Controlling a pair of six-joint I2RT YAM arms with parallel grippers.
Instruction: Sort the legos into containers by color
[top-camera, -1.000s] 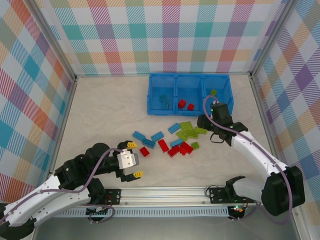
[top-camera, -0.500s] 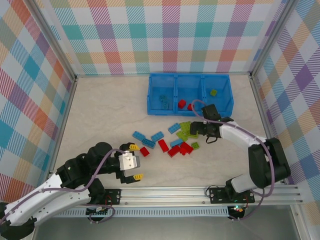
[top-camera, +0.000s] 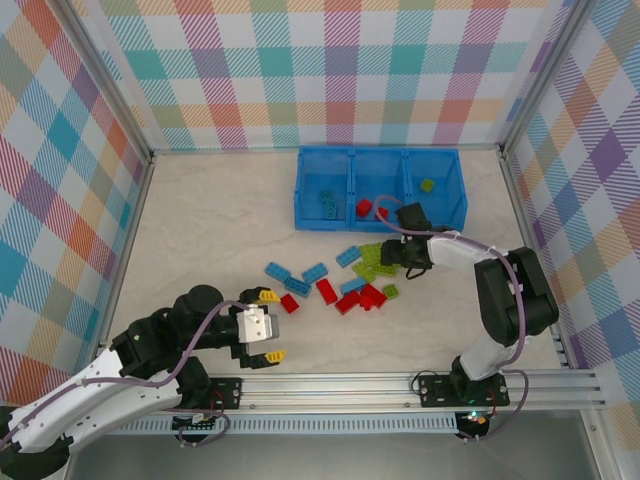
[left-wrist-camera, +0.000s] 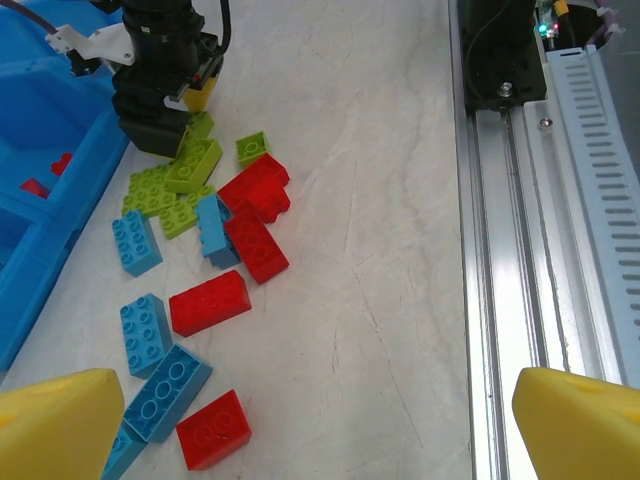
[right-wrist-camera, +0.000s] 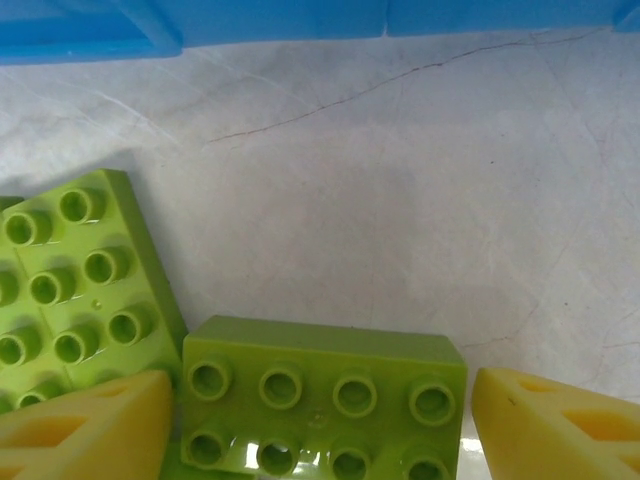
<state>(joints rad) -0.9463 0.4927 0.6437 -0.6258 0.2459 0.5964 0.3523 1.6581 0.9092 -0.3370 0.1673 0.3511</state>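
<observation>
The legos lie in a loose pile (top-camera: 350, 278) of blue, red and lime green bricks in front of the blue containers (top-camera: 380, 153). Blue bricks (top-camera: 327, 203) sit in the left compartment, red ones (top-camera: 365, 208) in the middle, one green (top-camera: 427, 185) in the right. My right gripper (top-camera: 404, 258) is down at the pile's right end. Its yellow fingers (right-wrist-camera: 90, 425) straddle a lime green brick (right-wrist-camera: 325, 375); a small gap shows on each side. My left gripper (top-camera: 268, 325) hovers open and empty near the pile's front left.
A larger lime plate (right-wrist-camera: 75, 285) lies right beside the straddled brick. The tray wall (right-wrist-camera: 300, 15) is close behind it. Red bricks (left-wrist-camera: 215, 430) and blue bricks (left-wrist-camera: 165, 390) lie ahead of my left gripper (left-wrist-camera: 320, 430). The metal rail (top-camera: 400, 385) runs along the near edge.
My right arm has swung left from beside the tray down onto the green bricks, and its fingers now sit around a lime brick. My left gripper has drifted slightly towards the rail.
</observation>
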